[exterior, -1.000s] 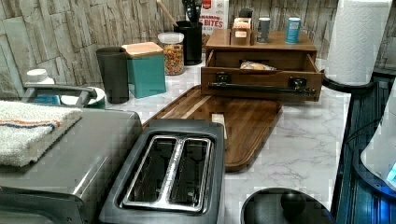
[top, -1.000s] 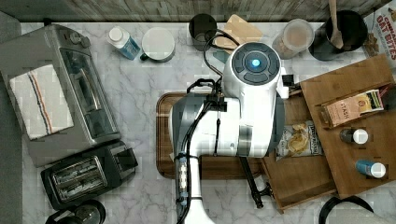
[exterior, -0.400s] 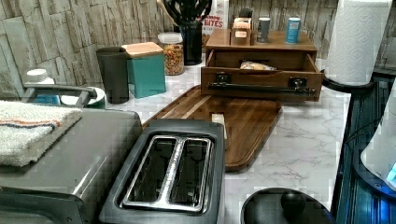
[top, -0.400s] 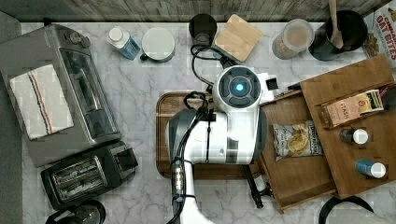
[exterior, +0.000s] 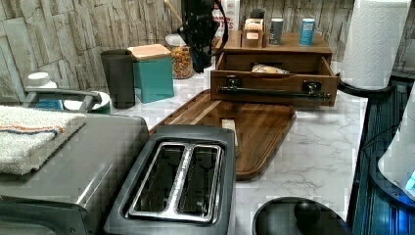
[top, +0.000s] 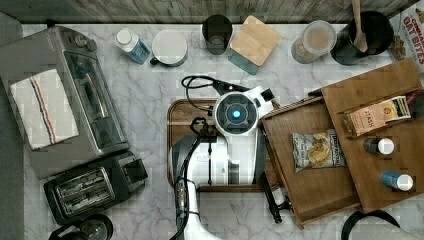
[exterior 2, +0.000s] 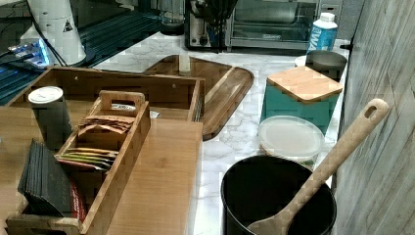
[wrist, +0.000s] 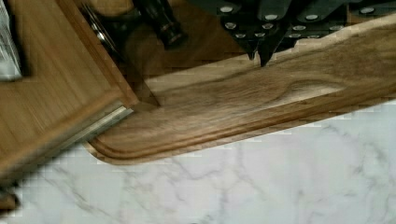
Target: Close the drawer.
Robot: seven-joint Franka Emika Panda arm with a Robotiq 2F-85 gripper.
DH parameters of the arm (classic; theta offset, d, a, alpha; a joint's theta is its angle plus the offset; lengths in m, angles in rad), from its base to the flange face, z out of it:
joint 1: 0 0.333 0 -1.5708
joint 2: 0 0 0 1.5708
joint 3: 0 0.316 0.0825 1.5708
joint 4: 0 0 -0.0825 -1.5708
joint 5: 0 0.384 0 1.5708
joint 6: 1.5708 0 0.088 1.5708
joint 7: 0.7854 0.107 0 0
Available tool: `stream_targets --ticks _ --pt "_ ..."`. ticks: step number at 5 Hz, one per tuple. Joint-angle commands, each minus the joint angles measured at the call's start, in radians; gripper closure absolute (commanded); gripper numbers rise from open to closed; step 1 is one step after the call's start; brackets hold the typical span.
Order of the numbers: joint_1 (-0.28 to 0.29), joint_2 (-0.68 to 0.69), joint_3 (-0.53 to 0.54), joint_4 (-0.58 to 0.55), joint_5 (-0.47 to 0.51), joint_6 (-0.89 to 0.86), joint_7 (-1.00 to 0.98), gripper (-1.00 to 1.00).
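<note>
One arm (top: pixel 220 160) reaches over the marble counter (top: pixel 150 100) in the top view. Going from the top view's left: a toaster oven (top: pixel 75 100) with a folded towel (top: pixel 42 107) on it, a toaster (top: pixel 92 187) below it, then the dark wooden tray (top: pixel 180 115) under the arm's wrist. Next comes the drawer (top: pixel 310 185), pulled out from under the cabinet top (top: pixel 380 170) so that it overlaps the tray's edge; a bag of chips (top: pixel 316 151) lies on its bottom. On the cabinet top stand a tea box (top: pixel 380 115) and two small bottles (top: pixel 378 146).

In the wrist view the gripper (wrist: pixel 259 50) hangs over the tray (wrist: pixel 261 102), its fingertips (wrist: pixel 267 52) drawn together with nothing between them, near the drawer's corner (wrist: pixel 60 84) and its black handle (wrist: pixel 161 21) but apart from both.

In the left view the drawer (exterior: pixel 276 88) stands open, its front with the handle bar (exterior: pixel 274 90) facing the tray (exterior: pixel 244 127).
</note>
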Motion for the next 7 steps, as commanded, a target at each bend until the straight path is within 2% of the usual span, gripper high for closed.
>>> stream_targets --ticks 1,2,3,4,5,6,7 --pt "-0.003 -0.102 0.02 -0.22 0.067 0.092 -0.24 1.0" --pt "0.007 -0.132 0.021 -0.286 0.019 0.135 -0.201 1.0" --pt "-0.007 -0.153 0.0 -0.334 0.025 0.134 -0.284 1.0" --pt "-0.029 -0.181 -0.023 -0.371 -0.008 0.12 -0.363 1.0" --pt "-0.032 -0.142 -0.092 -0.335 0.052 0.045 -0.506 1.0" --pt "-0.061 -0.173 -0.093 -0.361 0.013 0.03 -0.522 1.0" --pt "-0.081 -0.165 -0.114 -0.34 0.01 -0.001 -0.579 1.0"
